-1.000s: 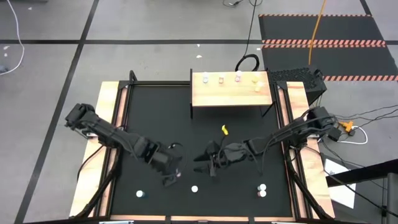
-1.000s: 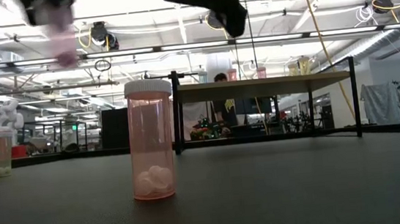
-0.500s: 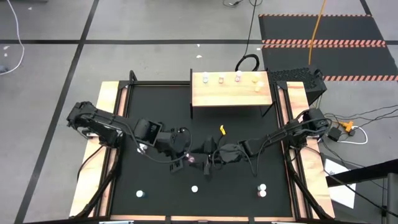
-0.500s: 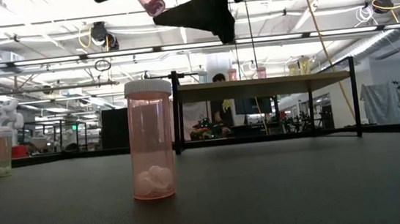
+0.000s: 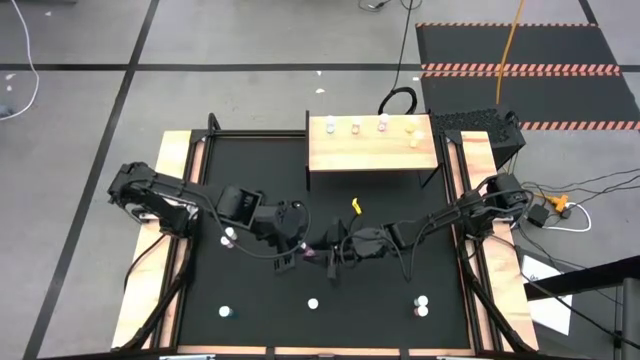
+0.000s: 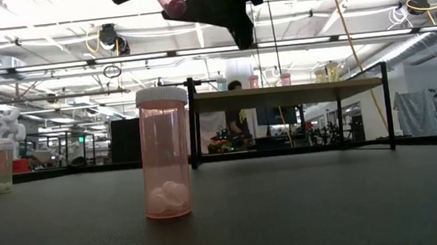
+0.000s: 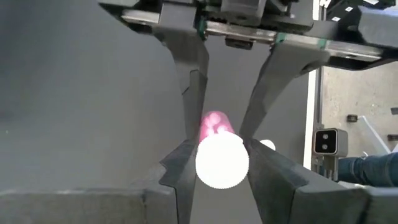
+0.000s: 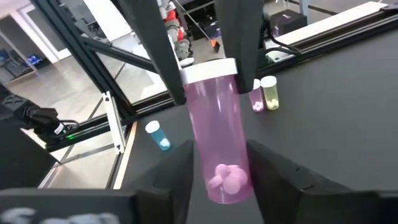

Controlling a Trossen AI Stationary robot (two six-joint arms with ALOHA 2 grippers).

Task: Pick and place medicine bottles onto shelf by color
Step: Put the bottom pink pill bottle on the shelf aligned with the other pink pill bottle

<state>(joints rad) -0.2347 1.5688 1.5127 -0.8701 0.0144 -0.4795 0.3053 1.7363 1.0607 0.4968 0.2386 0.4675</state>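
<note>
With the pink medicine bottle (image 8: 219, 134) mid-frame above the tabletop (image 5: 250, 170), clamped at its cap by my left pincer (image 7: 221, 163), my right pincer (image 8: 219, 163) brackets its body—close squarely before releasing.

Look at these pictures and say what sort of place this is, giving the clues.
Probably a robotics lab or workshop in a large industrial hall. Clues: ceiling lights and ducts over open floor, hazard-striped matting, and cables trailing beside a black table with two robot arms.
</note>
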